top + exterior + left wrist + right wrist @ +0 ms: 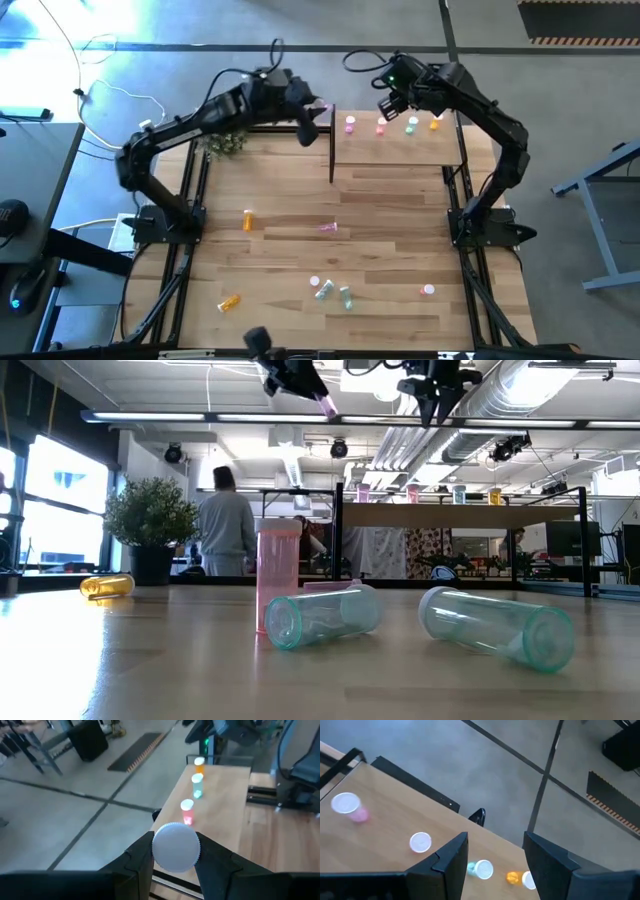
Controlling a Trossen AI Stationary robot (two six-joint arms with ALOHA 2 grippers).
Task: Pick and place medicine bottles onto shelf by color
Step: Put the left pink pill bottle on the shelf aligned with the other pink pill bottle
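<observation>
My left gripper (312, 112) is up high by the shelf's dark upright panel (331, 140), shut on a pink medicine bottle (325, 404) whose white cap (175, 846) faces the wrist camera. The light-wood shelf (400, 152) carries a row of upright bottles at its far edge: pink (350, 125), red-pink (187, 811), pale green (197, 785) and orange (199, 765). My right gripper (495, 845) is open and empty above that row (395, 100). Several more bottles lie on the tabletop near the front. My left gripper pinches the pink bottle at its white-capped end (175, 846) between its two fingers, one on each side of the cap. The bottle is lifted clear of table and shelf, and in the low view its pink body (325, 404) slants down below the fingers.
On the tabletop lie an orange bottle (248, 219), a pink one (327, 228), another orange (230, 300), two pale green ones (335, 293) and a pink one (428, 289). A potted plant (225, 143) stands at the far left. A person (225, 525) stands behind the table.
</observation>
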